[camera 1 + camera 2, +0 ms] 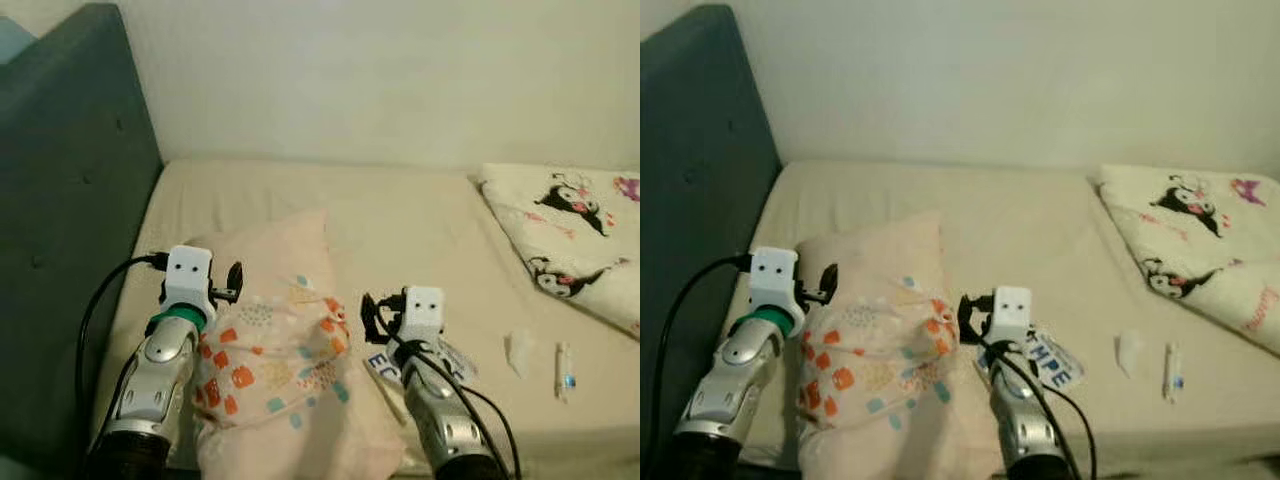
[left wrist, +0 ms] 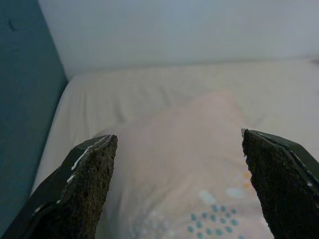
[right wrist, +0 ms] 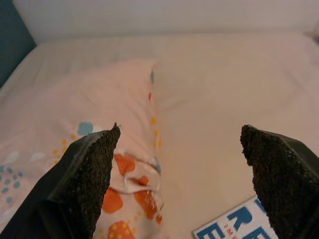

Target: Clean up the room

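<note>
A pale pink pillow (image 1: 285,330) with orange and teal prints lies on the bed (image 1: 400,215) near its head end. My left gripper (image 2: 179,186) hovers open over the pillow's left side, nothing between its fingers (image 2: 84,189). My right gripper (image 3: 182,184) is open at the pillow's right edge, above the sheet. A white pouch with blue letters (image 1: 1050,362) lies under the right wrist. A crumpled tissue (image 1: 519,350) and a small white tube (image 1: 565,370) rest on the sheet to the right.
A teal padded headboard (image 1: 60,200) stands along the left. A white blanket with cartoon prints (image 1: 570,235) is bunched at the far right. A cream wall (image 1: 380,70) runs behind the bed. Bare sheet stretches between pillow and blanket.
</note>
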Tool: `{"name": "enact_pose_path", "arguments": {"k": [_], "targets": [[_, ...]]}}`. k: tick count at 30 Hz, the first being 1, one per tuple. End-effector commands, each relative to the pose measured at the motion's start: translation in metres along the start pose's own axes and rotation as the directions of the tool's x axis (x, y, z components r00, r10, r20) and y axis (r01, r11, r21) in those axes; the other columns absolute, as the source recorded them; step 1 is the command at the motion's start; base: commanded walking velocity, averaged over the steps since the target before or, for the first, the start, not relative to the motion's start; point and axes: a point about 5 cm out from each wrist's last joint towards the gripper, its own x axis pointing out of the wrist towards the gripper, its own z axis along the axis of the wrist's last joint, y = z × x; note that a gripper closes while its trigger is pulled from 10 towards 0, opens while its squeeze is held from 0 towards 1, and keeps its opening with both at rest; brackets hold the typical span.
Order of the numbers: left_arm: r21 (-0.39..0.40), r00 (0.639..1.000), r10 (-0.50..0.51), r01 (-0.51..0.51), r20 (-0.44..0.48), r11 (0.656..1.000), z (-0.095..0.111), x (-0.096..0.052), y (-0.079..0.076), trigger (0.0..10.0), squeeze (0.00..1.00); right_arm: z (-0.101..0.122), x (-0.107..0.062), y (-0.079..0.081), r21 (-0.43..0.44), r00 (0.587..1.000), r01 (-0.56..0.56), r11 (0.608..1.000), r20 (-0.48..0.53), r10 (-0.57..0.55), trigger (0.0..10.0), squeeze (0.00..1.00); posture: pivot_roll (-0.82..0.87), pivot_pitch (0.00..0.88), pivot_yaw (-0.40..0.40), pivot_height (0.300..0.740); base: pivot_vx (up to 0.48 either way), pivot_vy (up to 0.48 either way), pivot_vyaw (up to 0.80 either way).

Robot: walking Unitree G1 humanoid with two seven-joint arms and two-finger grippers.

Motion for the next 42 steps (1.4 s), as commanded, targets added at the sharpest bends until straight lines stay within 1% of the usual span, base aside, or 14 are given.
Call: {"name": "enact_pose_path", "arguments": {"k": [1,15,16,18,26,30,32,33,34,36,38,39,40,42], "targets": [[0.002,1.0,-0.007,0.007,-0.009,1.0,-0.002,0.001,-0.003,10.0,0.0,-0.004,-0.002,-0.002,0.003,1.0,0.014,1.0,-0.011,-0.014,10.0,0.0,0.11,0.0,-0.008,0.74,0.0,-0.48,0.0],[-0.011,1.0,0.01,-0.01,-0.013,1.0,-0.003,-0.001,0.0,10.0,0.0,-0.002,0.0,-0.001,-0.001,1.0,0.004,1.0,-0.011,-0.004,10.0,0.0,0.11,0.0,-0.018,0.74,0.0,-0.453,0.0],[-0.062,1.0,0.013,-0.014,-0.023,0.998,-0.004,-0.001,0.001,10.0,0.0,-0.002,0.0,-0.001,-0.001,1.0,0.003,1.0,-0.011,-0.003,10.0,0.0,0.11,0.0,-0.021,0.74,0.0,0.0,0.0],[-0.08,1.0,0.013,-0.014,-0.013,0.997,-0.002,-0.001,0.002,10.0,0.0,-0.002,0.0,-0.001,-0.002,1.0,0.002,1.0,-0.012,-0.002,10.0,0.0,0.11,0.0,-0.022,0.74,0.0,0.24,0.0],[-0.107,0.999,0.023,-0.026,-0.029,0.994,-0.003,-0.003,0.007,10.0,0.0,-0.002,0.001,-0.001,-0.005,1.0,-0.003,1.0,-0.016,0.003,10.0,0.0,0.11,0.0,-0.026,0.74,0.0,0.48,0.0],[-0.105,0.999,0.024,-0.027,-0.03,0.994,-0.003,-0.003,0.008,10.0,0.0,-0.002,0.001,-0.001,-0.005,1.0,-0.005,1.0,-0.016,0.005,10.0,0.0,0.11,0.0,-0.026,0.74,0.0,0.48,0.0],[-0.091,0.999,0.033,-0.035,-0.021,0.995,-0.003,-0.003,0.009,10.0,0.0,-0.001,0.002,-0.001,-0.005,1.0,-0.007,1.0,-0.015,0.007,10.0,0.0,0.11,0.0,-0.029,0.74,0.0,0.48,0.0],[-0.055,0.999,0.036,-0.036,-0.014,0.998,-0.003,-0.003,0.011,10.0,0.0,0.0,0.003,0.0,-0.005,1.0,-0.01,1.0,-0.014,0.01,10.0,0.0,0.11,0.0,-0.029,0.74,0.0,0.0,0.0],[-0.042,0.999,0.034,-0.035,-0.015,0.999,-0.003,-0.003,0.011,10.0,0.0,0.0,0.003,0.0,-0.004,1.0,-0.011,1.0,-0.014,0.011,10.0,0.0,0.11,0.0,-0.029,0.74,0.0,0.0,0.0],[-0.031,0.999,0.031,-0.032,-0.016,0.999,-0.004,-0.003,0.011,10.0,0.0,0.0,0.003,0.0,0.001,1.0,-0.012,1.0,-0.014,0.012,10.0,0.0,0.11,0.0,-0.028,0.74,0.0,0.0,0.0],[0.037,0.999,0.029,-0.027,-0.035,0.999,-0.008,-0.003,0.01,10.0,0.0,-0.004,0.003,0.001,0.022,0.999,-0.009,1.0,-0.036,0.009,10.0,0.0,0.11,0.0,-0.028,0.74,0.0,0.0,0.0],[0.037,0.999,0.029,-0.027,-0.035,0.999,-0.008,-0.003,0.01,10.0,0.0,-0.004,0.003,0.001,0.022,0.999,-0.009,1.0,-0.036,0.009,10.0,0.0,0.11,0.0,-0.028,0.74,0.0,0.0,0.0],[0.064,0.998,0.028,-0.024,-0.053,0.998,-0.011,-0.003,0.01,10.0,0.0,-0.007,0.002,0.0,0.036,0.999,-0.003,0.999,-0.05,0.005,10.0,0.0,0.11,0.0,-0.028,0.74,0.0,0.0,0.0],[0.056,0.998,0.015,-0.012,-0.063,0.998,-0.014,-0.004,0.01,10.0,0.0,-0.013,0.002,-0.001,0.06,0.997,0.011,0.998,-0.081,-0.006,10.0,0.0,0.11,0.0,-0.028,0.74,0.0,0.0,0.0]]}}
